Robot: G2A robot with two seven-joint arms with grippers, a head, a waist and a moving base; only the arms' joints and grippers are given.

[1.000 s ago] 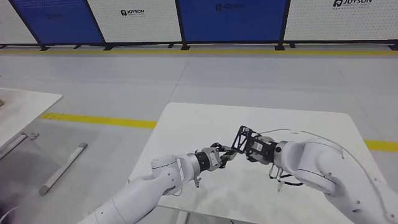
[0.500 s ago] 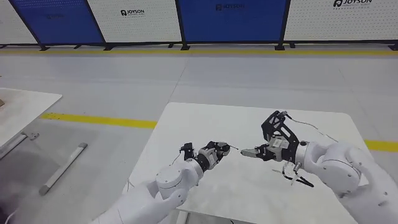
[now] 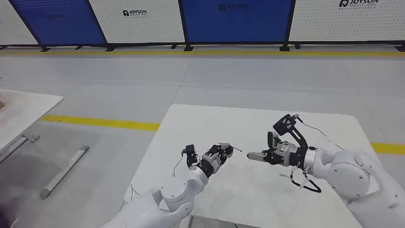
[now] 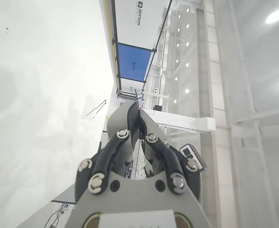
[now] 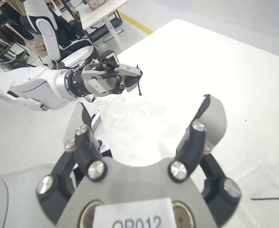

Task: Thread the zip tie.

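Zip tie pinched in left tool, right tool spread apart.

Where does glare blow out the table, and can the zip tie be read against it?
Right wrist view: the table washes to plain white mid-frame, yet the zip tie in the shut left gripper stands out dark. Left wrist view: the table glares white too, and the ceiling lights bloom. Top view: the table is evenly lit, no blown-out patch.

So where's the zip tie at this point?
In the right wrist view, the zip tie is pinched in the left gripper, over the white table, facing the open right gripper and apart from it.
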